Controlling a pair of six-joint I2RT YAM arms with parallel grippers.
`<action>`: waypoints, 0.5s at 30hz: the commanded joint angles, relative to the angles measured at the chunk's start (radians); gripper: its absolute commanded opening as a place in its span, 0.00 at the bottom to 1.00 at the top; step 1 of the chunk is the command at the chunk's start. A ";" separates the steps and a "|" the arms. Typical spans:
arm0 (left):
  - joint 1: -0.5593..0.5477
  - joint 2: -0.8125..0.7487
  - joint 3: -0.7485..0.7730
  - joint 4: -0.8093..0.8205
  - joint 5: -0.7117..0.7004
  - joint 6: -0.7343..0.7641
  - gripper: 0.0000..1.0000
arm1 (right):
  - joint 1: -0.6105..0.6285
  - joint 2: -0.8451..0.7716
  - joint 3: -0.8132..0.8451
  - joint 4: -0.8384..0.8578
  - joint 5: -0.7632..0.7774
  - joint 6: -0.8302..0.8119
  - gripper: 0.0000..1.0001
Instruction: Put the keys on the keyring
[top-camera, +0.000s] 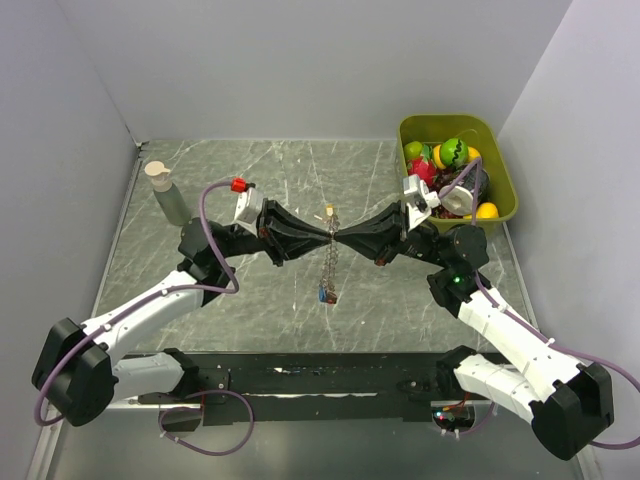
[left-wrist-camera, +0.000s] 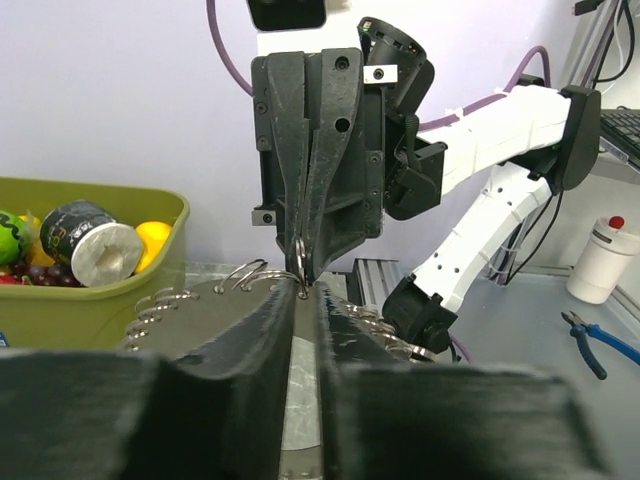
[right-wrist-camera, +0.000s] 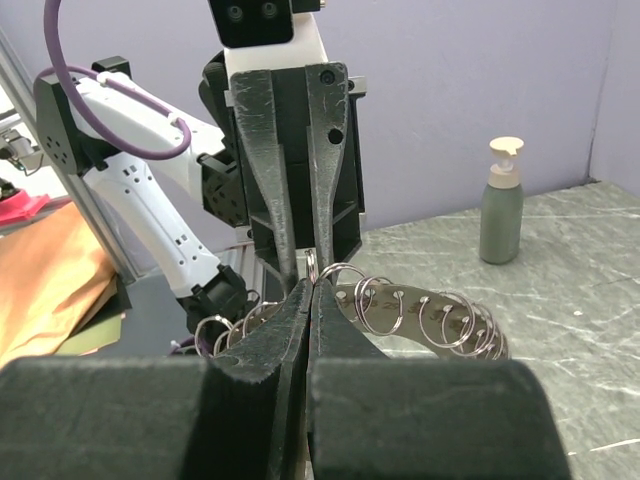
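Observation:
The keyring (top-camera: 330, 262) hangs edge-on between both grippers at the table's middle. It is a flat metal ring fringed with several small split rings. A tan-headed key (top-camera: 329, 211) shows at its top and a blue-headed key (top-camera: 325, 295) at its bottom. My left gripper (top-camera: 319, 238) is closing on it from the left and my right gripper (top-camera: 346, 240) pinches it from the right, tip to tip. In the left wrist view my left gripper (left-wrist-camera: 303, 292) is closing on the keyring (left-wrist-camera: 200, 315) at its tips. In the right wrist view my right gripper (right-wrist-camera: 310, 285) is shut on the keyring (right-wrist-camera: 405, 320).
A green bin (top-camera: 505, 195) with toy fruit and a can stands at the back right, close behind the right arm. A soap bottle (top-camera: 168, 195) stands at the back left. Blue-handled pliers (left-wrist-camera: 590, 345) and a white bottle (left-wrist-camera: 605, 258) lie off the table.

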 joint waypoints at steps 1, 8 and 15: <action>-0.017 0.014 0.062 0.008 0.010 0.018 0.13 | -0.004 -0.012 -0.003 0.065 0.014 0.002 0.00; -0.020 0.004 0.059 -0.009 0.010 0.041 0.01 | -0.002 0.003 0.011 0.026 0.007 -0.007 0.00; -0.019 -0.087 0.033 -0.211 -0.108 0.214 0.01 | -0.004 0.006 0.023 -0.040 0.016 -0.030 0.29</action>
